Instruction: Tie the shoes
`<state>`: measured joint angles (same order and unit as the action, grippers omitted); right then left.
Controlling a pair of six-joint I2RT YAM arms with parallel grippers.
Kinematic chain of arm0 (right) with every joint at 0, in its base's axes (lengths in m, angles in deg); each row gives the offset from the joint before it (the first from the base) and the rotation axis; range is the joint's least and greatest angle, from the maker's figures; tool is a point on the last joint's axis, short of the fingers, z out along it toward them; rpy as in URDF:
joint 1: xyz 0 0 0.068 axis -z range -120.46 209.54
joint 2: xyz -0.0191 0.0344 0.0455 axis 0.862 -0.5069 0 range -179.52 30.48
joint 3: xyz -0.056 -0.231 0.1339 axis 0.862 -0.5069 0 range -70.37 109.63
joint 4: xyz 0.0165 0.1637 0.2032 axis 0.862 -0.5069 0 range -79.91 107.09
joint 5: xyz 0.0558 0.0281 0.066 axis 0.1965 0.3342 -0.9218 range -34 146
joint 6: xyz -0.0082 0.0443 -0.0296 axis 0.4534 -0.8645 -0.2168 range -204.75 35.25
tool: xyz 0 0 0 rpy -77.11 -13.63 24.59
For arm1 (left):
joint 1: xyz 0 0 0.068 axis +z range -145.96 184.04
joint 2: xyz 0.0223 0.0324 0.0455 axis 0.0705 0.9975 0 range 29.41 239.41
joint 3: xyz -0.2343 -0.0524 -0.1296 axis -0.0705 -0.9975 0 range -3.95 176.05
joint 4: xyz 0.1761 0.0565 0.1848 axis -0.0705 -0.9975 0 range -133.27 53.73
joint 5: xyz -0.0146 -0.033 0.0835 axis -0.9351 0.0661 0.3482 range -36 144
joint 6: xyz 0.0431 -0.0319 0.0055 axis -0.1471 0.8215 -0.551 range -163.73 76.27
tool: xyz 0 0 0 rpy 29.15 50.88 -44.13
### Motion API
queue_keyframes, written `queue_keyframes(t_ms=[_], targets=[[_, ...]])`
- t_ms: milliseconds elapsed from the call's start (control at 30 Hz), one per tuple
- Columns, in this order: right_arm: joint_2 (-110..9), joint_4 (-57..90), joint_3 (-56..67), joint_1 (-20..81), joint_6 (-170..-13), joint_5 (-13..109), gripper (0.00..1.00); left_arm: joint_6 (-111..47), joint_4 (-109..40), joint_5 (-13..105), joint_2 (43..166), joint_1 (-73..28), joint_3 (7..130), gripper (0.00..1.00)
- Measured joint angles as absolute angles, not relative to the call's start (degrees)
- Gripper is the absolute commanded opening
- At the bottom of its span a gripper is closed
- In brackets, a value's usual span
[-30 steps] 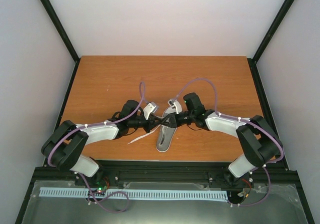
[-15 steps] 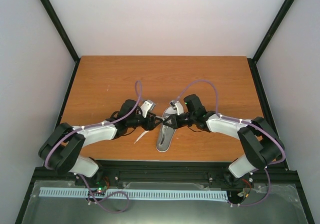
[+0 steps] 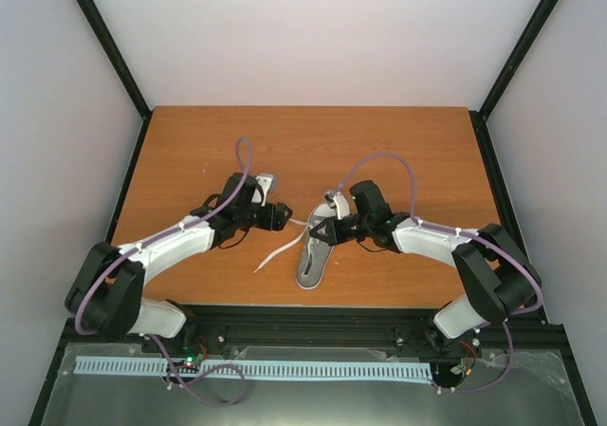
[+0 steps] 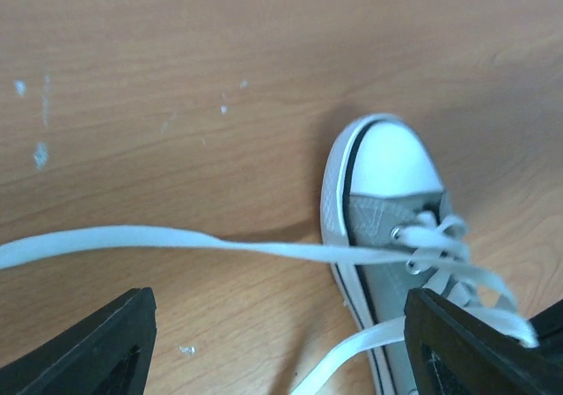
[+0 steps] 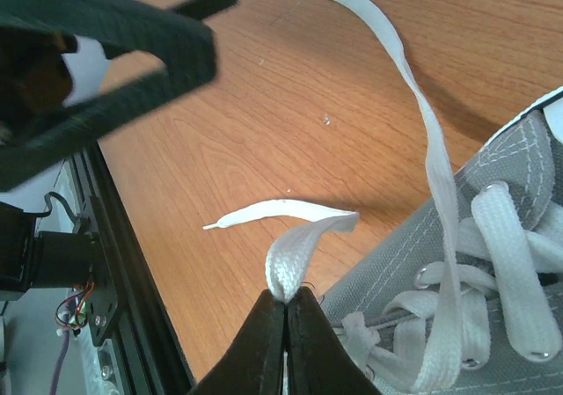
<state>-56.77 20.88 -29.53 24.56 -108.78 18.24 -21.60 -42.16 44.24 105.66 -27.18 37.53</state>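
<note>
Starting with the right gripper [image 5: 287, 318]: clamped flat, tips together, pinching a folded bit of white lace [image 5: 297, 247] right at the very end. Hanging off that pinch, a loose tail [image 5: 264, 210] lying on the wooden table [image 5: 229, 122]. Just right of the pinch, the grey sneaker [image 5: 519, 162] and its row of eyelets [image 5: 425, 276].

Further out, a second lace [image 5: 428, 140] snaking up from the eyelets and away over the wood, ending flat on the table.

Over to the left gripper [image 4: 280, 325] now: spread wide, gripping nothing, hanging low above the table. Crossing the gap between those dark fingers [image 4: 92, 347], a white strand [image 4: 176, 237] pulled out sideways from the sneaker's eyelets. Touching either finger or not? Cannot tell. Past the strand, the white toe cap [image 4: 391, 162].

And from overhead: sneaker lying on the table near the front edge, roughly centre. Right gripper over its far end, left gripper just off to the left, apart from it.
</note>
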Motion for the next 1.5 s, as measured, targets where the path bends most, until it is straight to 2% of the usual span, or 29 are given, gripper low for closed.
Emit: queue_keyframes(t_ms=[267, 867, 1133, 1500], targets=[[-55.67, 21.76, -30.69, 24.56, -108.78, 17.98, 0.03, -29.66, -49.92, 44.85, 116.96, -28.18, 44.32, 0.79], [-55.37, 23.00, -31.46, 24.56, -108.80, 17.41, 0.03, -28.20, -49.68, 48.44, 134.03, -28.86, 55.47, 0.81], [-54.84, 22.98, -31.65, 24.56, -108.78, 17.39, 0.03, -26.93, -47.75, 48.24, 133.59, -28.86, 54.12, 0.81], [-54.08, 22.92, -31.98, 24.56, -108.74, 17.39, 0.03, -24.86, -45.98, 44.00, 123.47, -28.86, 42.09, 0.80]])
